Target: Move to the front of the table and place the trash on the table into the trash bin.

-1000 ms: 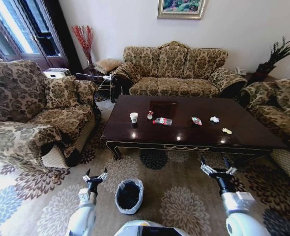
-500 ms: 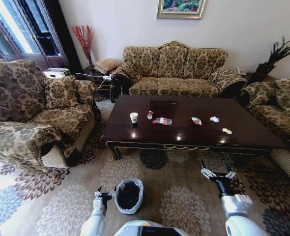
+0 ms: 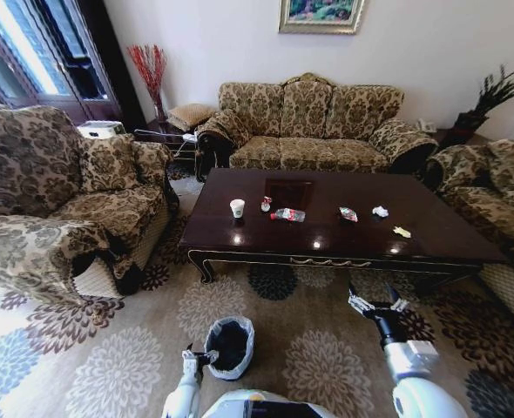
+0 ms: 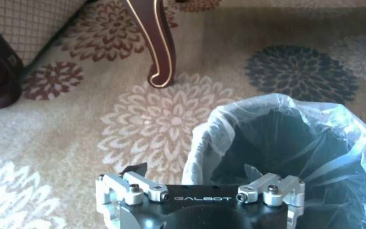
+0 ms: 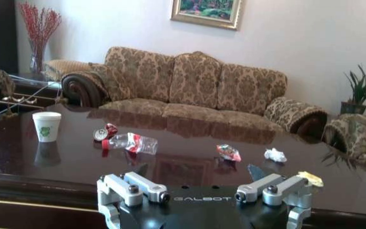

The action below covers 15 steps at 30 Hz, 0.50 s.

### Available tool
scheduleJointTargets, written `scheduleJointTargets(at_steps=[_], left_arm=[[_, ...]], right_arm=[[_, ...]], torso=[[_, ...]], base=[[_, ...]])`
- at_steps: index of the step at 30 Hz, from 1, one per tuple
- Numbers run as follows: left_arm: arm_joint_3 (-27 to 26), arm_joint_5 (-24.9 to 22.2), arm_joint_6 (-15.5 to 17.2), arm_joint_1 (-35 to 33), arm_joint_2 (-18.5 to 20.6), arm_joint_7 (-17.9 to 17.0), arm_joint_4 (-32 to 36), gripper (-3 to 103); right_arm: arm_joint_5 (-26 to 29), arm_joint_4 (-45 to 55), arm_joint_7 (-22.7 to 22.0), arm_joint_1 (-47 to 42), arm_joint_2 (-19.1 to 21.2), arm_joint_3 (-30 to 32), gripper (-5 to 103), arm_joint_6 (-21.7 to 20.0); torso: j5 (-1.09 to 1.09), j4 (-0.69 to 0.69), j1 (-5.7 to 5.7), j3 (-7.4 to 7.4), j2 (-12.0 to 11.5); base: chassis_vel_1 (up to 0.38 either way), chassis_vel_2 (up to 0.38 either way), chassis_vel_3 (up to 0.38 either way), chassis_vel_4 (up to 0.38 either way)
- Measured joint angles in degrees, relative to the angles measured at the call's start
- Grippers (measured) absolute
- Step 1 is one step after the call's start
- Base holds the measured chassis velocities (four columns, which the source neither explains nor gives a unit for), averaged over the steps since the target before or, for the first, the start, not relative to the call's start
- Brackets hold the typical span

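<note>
left gripper (image 3: 196,355): low over the carpet, right beside the rim of the trash bin (image 3: 212,344); fingers spread wide, nothing held; in its wrist view the bag-lined bin mouth sits just under and ahead of it.
right gripper (image 3: 375,305): raised over the carpet short of the table's front edge, fingers splayed open, empty; its camera looks level across the tabletop at the litter.
key relation: all the trash lies ahead of and above the right gripper, strung in a loose row running along the long side of the table (image 3: 240,248). The bin is in front of that line, on the floor near the robot's left side. My read: right arm is the nearer one to the litter, left arm the nearer one to the bin.
bottle axis: clear plastic bottle (image 3: 290,214) lies on its side, long axis roughly along the table's length.
trash count: six pieces.
- white paper cup (image 3: 237,208), one, upright, leftmost
- small red-and-white crushed piece (image 3: 266,204), one, just beside the bottle
- bottle, one
- colourful wrapper (image 3: 348,213), one, mid-right
- crumpled white tissue (image 3: 380,211), one, near the wrapper
- yellowish scrap (image 3: 402,232), one, rightmost, closest to the front edge
bin count: one, black, white liner folded over rim; contents cannot tell.
stage: judging by the layout, nothing picked up yet; the robot stands back from the table.
</note>
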<state>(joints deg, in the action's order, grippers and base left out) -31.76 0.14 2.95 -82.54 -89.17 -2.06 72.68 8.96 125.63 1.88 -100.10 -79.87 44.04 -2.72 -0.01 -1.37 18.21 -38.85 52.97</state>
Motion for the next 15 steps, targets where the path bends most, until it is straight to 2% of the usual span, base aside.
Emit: scheduleJointTargets(at_steps=[15], left_arm=[[-0.18, 0.85, 0.16, 4.34, -0.12, 0.68, -7.69, 100]], right_arm=[[-0.11, 0.65, -0.87, 0.04, 0.13, 0.25, 100, -0.42]], torso=[[0.0, 0.0, 0.0, 0.0, 0.0]], base=[[0.0, 0.0, 0.0, 0.0]])
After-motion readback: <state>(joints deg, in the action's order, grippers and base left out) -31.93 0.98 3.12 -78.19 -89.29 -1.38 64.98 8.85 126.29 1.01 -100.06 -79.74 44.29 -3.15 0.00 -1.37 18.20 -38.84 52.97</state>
